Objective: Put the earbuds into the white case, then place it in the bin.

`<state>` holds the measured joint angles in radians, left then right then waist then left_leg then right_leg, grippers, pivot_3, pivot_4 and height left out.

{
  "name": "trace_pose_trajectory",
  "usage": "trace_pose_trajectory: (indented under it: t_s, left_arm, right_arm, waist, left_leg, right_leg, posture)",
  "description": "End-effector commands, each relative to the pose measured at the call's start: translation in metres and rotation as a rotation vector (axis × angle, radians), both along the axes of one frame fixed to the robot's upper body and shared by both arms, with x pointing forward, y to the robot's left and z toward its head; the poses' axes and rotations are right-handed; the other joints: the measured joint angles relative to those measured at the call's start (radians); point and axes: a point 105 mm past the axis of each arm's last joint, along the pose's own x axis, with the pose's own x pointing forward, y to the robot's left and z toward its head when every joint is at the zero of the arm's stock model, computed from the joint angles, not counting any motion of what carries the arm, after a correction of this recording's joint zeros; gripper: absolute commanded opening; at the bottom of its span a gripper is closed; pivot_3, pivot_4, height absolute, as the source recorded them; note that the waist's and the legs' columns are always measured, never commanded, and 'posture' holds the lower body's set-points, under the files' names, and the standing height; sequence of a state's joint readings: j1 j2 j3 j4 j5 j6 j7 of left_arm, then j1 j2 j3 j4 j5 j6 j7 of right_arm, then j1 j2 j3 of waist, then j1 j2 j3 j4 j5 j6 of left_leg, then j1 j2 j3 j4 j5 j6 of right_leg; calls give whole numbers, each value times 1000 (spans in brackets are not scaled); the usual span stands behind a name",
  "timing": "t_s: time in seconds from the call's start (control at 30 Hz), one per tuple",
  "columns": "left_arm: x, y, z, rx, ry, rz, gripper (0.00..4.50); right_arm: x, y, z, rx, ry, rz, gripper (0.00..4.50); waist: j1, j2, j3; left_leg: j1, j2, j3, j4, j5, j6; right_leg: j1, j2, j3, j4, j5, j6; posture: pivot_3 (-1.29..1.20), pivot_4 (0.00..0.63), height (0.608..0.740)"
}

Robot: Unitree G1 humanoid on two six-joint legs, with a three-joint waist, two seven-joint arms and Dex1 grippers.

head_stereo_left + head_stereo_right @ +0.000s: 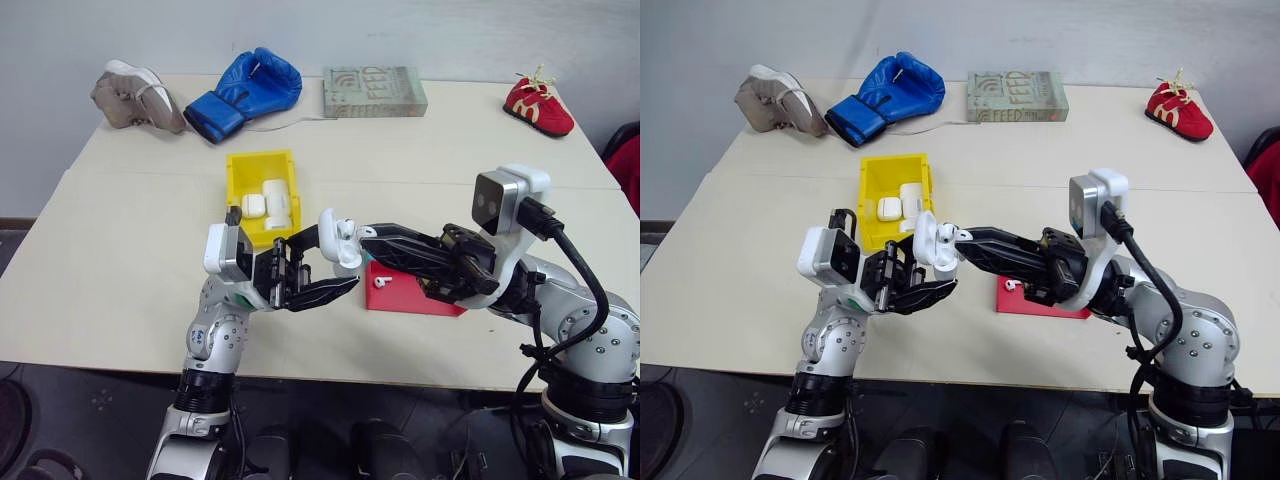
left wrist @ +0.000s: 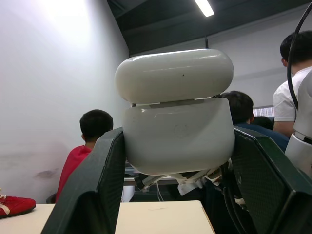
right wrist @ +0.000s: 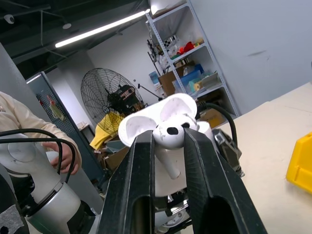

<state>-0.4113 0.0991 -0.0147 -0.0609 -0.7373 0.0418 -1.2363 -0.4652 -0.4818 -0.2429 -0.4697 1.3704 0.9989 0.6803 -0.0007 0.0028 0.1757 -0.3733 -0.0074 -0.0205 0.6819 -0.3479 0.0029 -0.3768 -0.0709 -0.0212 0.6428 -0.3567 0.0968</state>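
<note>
My left gripper (image 2: 178,163) is shut on the white case (image 2: 175,134), holding it above the table in front of the yellow bin (image 1: 238,170). The case's lid (image 2: 173,75) is flipped open. My right gripper (image 3: 169,144) comes in from the right, shut on one of the earbuds (image 3: 170,130), and holds it at the case's open top (image 1: 340,240). A second earbud (image 1: 380,282) lies on the red tray (image 1: 420,297) below the right gripper.
The bin holds a small white case (image 1: 253,205) and a taller white box (image 1: 276,200). Along the table's far edge lie a grey shoe (image 1: 135,95), a blue boxing glove (image 1: 245,95), a grey-green box (image 1: 374,92) and a red shoe (image 1: 538,106). People are in the wrist views' background.
</note>
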Motion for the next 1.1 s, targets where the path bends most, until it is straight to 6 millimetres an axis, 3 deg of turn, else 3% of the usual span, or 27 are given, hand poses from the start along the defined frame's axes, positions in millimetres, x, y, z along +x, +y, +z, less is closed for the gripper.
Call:
trace_pose_trajectory:
  t_s: [0.03,0.37,1.1]
  left_arm:
    - [-1,-1,-1,3,-11,0,2817]
    - [1,-2,-1,1,-15,13,2817]
    - [2,-4,0,-13,-21,28,2817]
  right_arm:
    - [-8,-2,15,46,-48,41,415]
    - [-11,-1,23,63,-38,75,415]
    - [-9,14,-3,-21,2,88,415]
  waist:
    - [0,0,0]
    - [0,0,0]
    - [0,0,0]
  left_leg:
    - [0,0,0,0,0,0]
    - [0,0,0,0,0,0]
    - [0,0,0,0,0,0]
  right_leg:
    - [0,0,0,0,0,0]
    - [0,0,0,-2,0,0]
    - [0,0,0,-4,0,0]
  posture:
    - [0,150,740]
    - [0,150,740]
    - [0,150,740]
